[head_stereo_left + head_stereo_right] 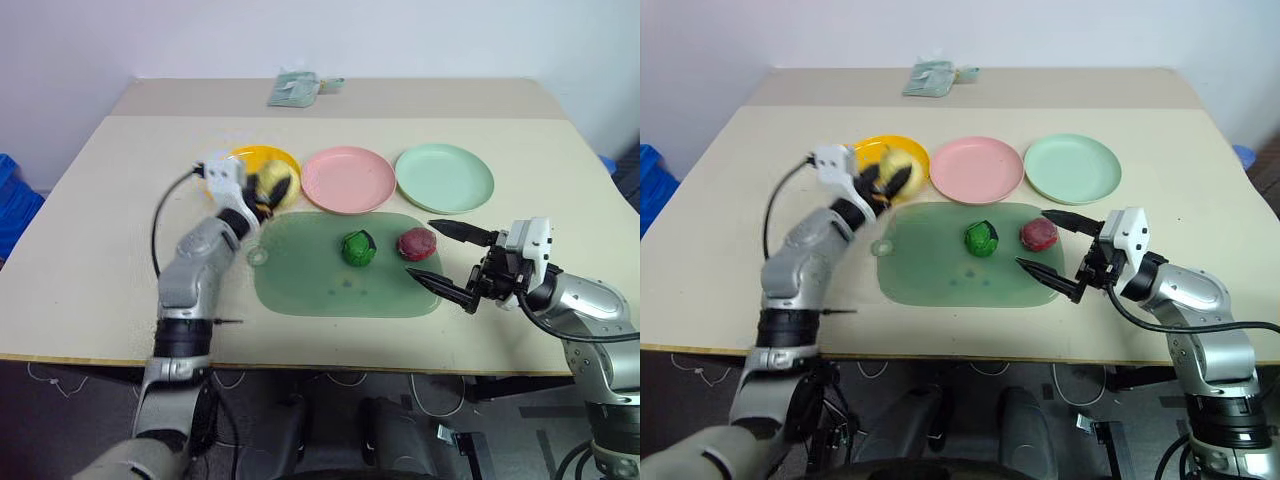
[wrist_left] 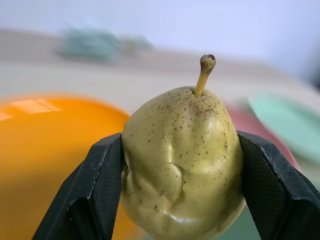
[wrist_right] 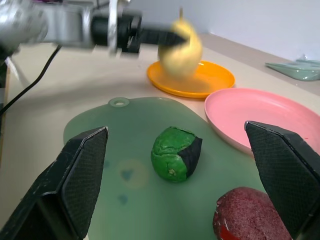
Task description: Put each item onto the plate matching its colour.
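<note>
Pear carried toward the yellow plate.

The pear (image 2: 182, 162) was clamped in the left gripper (image 1: 262, 196) jaws, over the yellow plate (image 1: 262, 158); lowering and release were judged next. The green ball (image 1: 358, 248) and red ball (image 1: 416, 243) lay on the mat (image 1: 300, 270); the right gripper (image 1: 440, 255) jaws stood apart.

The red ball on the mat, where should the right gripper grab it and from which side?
Across its middle, from the mat's right edge: the red ball lies there, the open right gripper already faces it, and the green ball sits apart on the far side.
</note>
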Available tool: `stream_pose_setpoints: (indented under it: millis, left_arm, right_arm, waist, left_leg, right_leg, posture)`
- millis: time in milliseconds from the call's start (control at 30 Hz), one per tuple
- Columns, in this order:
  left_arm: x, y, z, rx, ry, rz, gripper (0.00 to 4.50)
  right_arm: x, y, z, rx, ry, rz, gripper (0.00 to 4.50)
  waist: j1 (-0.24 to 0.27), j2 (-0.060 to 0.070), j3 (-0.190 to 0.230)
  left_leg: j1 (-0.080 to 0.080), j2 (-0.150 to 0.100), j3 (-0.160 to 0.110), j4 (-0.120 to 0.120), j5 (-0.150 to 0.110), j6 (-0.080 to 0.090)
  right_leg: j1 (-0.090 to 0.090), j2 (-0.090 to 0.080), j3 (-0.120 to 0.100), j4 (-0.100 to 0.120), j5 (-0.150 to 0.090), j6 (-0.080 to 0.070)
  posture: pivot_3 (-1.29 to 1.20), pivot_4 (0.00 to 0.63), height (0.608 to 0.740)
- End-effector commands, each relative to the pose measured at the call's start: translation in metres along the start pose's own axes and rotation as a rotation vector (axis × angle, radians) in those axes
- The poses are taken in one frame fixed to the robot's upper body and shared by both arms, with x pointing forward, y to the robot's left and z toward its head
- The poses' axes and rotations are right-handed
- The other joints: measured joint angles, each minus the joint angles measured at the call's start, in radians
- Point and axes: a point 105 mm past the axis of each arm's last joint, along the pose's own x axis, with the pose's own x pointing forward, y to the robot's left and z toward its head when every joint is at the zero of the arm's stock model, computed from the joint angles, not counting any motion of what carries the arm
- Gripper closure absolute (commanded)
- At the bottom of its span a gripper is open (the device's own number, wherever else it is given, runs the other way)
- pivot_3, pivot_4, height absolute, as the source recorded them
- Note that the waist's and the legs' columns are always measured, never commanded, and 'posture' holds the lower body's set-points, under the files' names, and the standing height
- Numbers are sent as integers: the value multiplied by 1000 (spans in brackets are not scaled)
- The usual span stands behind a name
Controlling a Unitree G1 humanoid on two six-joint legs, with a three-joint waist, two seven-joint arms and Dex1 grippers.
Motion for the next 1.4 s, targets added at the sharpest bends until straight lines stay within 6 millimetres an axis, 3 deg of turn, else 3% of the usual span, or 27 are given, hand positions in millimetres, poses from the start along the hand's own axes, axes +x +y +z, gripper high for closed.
stream_pose_setpoints:
  millis: [33,100,167,233,433,533,700,800,900,1000,1100,1267,1400]
  left_arm:
    - [12,32,14,20,-46,130,1756]
    - [18,36,12,34,-44,143,1756]
    - [26,38,7,33,-35,157,713]
    - [31,38,1,37,-28,167,42]
    - [27,18,-4,51,-38,51,42]
    - [11,-16,-5,31,-25,-147,42]
    - [-22,-70,-31,44,129,-471,42]
    - [-29,-83,-44,84,197,-549,42]
    - [-36,-89,-37,76,182,-609,42]
    - [-68,-85,-28,113,154,-718,42]
    - [-117,-62,-31,265,209,-817,42]
    - [-181,-19,-19,328,317,-859,42]
    - [-207,-9,-7,362,336,-875,42]
  right_arm:
    - [8,-2,13,-46,-50,4,0]
    - [10,-4,13,-47,-52,4,0]
    - [12,-6,13,-50,-55,2,0]
    - [14,-7,13,-52,-58,0,0]
    - [14,-6,14,-55,-64,-8,0]
    - [11,-6,14,-53,-61,-16,0]
    - [9,-4,13,-46,-59,-23,0]
    - [11,-2,11,-43,-58,-19,0]
    - [20,4,8,-17,-52,11,0]
    - [35,13,4,33,-44,43,0]
    - [52,20,3,83,-50,59,0]
    - [70,16,-10,117,-1,21,0]
    - [79,14,-21,143,33,25,0]
  waist:
    - [1,0,0]
    - [2,0,0]
    - [5,-1,0]
    - [6,-2,1]
    - [-2,-2,1]
    - [-3,-2,1]
    - [1,-2,1]
    - [1,-2,1]
    - [-2,-2,1]
    - [-18,-1,0]
    - [-44,1,0]
    - [-45,1,0]
    - [-24,1,0]
  left_leg:
    - [0,0,0,0,0,0]
    - [0,0,0,0,0,0]
    - [0,0,0,0,0,0]
    - [-1,-1,0,1,1,0]
    - [-1,-1,0,1,0,0]
    - [-1,-1,1,0,2,-3]
    - [-1,-1,1,1,0,0]
    - [-1,0,0,2,0,-1]
    - [-1,1,0,2,1,-1]
    - [-1,2,1,-1,1,-1]
    - [0,3,1,-3,1,-5]
    - [-1,3,0,-5,0,-3]
    - [-1,3,0,-4,-2,-5]
  right_leg:
    - [0,0,0,0,0,0]
    - [0,2,0,0,1,0]
    - [0,2,0,-1,1,1]
    - [0,2,0,-1,1,2]
    - [-1,1,0,-1,2,2]
    - [-1,1,1,-1,3,1]
    - [-1,2,1,0,3,0]
    - [0,2,1,0,4,-1]
    - [0,3,1,0,4,-1]
    - [-2,3,3,0,4,-1]
    - [-6,4,5,1,4,-4]
    - [-7,4,6,0,2,-9]
    - [-6,4,6,-1,2,-9]
  posture:
    - [0,150,740]
    - [0,150,740]
    - [0,150,740]
    - [0,150,740]
    - [0,150,740]
    - [0,150,740]
    - [0,150,740]
    - [0,150,740]
    - [0,150,740]
    - [0,150,740]
    - [0,150,740]
    - [0,150,740]
    - [0,150,740]
